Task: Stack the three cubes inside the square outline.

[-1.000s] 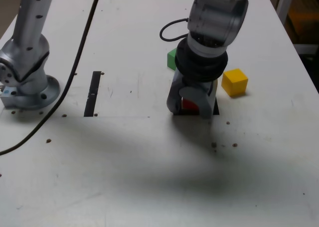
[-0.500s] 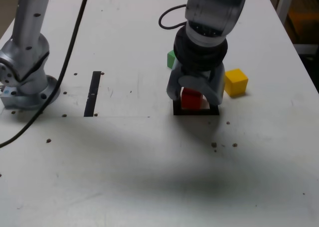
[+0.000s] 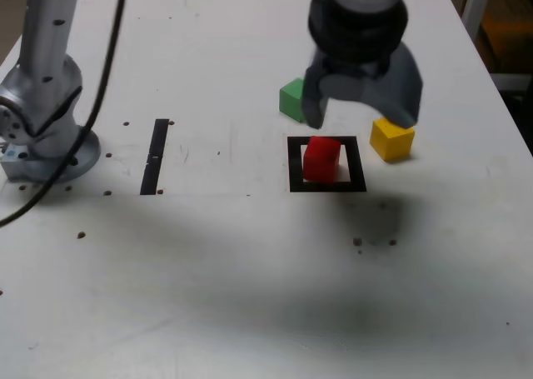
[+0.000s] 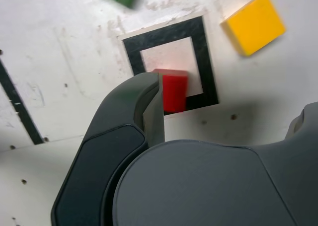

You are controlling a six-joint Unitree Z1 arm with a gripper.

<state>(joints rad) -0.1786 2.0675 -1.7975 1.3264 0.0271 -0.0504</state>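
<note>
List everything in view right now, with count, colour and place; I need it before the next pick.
red cube: 1, red, inside the square outline, on the table, not gripped
square outline: 1, black tape with white centre, mid-table
green cube: 1, green, beyond the outline toward the exterior view's left
yellow cube: 1, yellow, just off the outline on the exterior view's right
tape strip: 1, black, straight, on the exterior view's left
table: 1, white, scuffed, with small dark holes
arm base: 1, silver, far left of the exterior view, with a black cable
gripper: 1, grey, open, raised above the red cube
</note>
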